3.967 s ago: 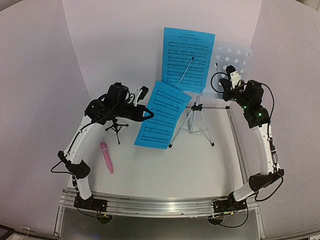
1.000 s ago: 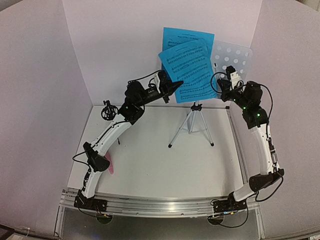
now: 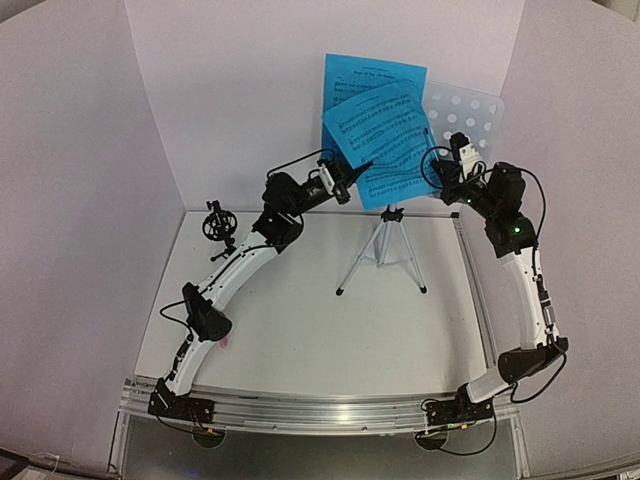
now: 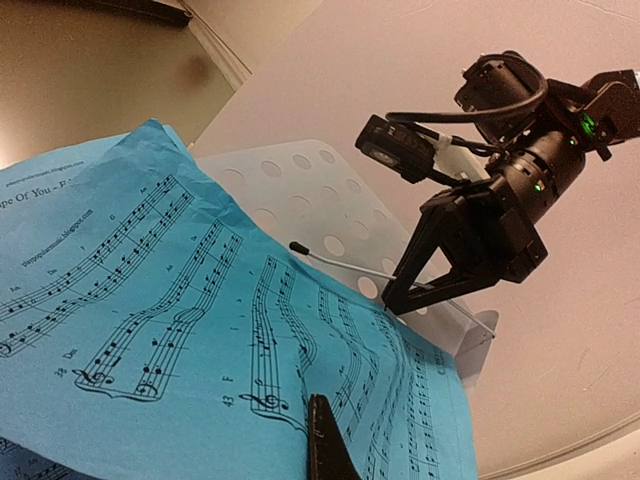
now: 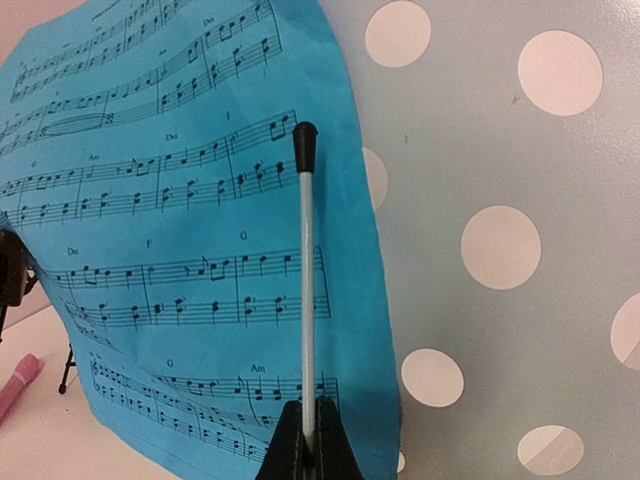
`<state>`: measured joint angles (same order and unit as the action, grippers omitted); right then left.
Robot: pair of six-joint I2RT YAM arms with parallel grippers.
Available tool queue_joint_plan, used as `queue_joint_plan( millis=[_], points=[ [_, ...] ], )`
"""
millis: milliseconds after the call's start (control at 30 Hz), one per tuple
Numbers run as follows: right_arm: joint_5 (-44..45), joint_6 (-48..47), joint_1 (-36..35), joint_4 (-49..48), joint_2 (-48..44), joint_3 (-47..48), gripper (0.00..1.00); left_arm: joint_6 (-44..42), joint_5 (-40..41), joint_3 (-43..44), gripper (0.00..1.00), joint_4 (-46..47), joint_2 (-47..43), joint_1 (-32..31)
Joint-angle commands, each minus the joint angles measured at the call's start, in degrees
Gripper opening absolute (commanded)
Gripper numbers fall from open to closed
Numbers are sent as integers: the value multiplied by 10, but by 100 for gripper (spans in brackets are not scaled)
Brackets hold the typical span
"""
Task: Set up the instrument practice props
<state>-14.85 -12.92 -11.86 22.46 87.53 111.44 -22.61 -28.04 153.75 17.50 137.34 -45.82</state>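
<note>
White desk (image 3: 400,330), pale backdrop. Music stand (image 3: 470,110) at the rear, with one sheet-music page (image 3: 350,72) on it. A second page (image 3: 385,130) overlaps, clamped in left tool (image 3: 360,167). Right tool (image 5: 306,425) pinched on retainer rod (image 5: 307,300). Mic holder (image 3: 215,225) rear-left.

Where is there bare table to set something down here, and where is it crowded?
Bare: the table between the silver tripod and the arm bases, and the strip right of the tripod. Crowded: the music stand, where left gripper holds a sheet and right gripper the wire; the left edge, with mic holder.
</note>
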Motion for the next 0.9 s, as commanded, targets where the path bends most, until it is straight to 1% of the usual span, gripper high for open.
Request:
queue_joint_plan(
  millis=[0,233,400,567,633,800,867],
  points=[
    [-66,1,-8,10,6,-5,0,-20,-9,30,0,36,11,-1],
    [-70,7,-8,10,10,-8,0,-19,-8,34,0,49,19,-1],
    [-64,8,-8,10,6,-9,17,-18,-9,27,0,55,15,-1],
    [-63,9,-8,10,0,-2,21,-19,-6,17,0,56,8,-1],
    [-65,10,-8,11,-4,4,26,-15,-5,14,0,58,7,-1],
    [-60,18,-8,10,-13,46,44,-8,-8,8,0,61,3,-1],
    [-49,26,-8,9,-4,79,47,-9,-8,1,0,61,0,-1]
  ],
)
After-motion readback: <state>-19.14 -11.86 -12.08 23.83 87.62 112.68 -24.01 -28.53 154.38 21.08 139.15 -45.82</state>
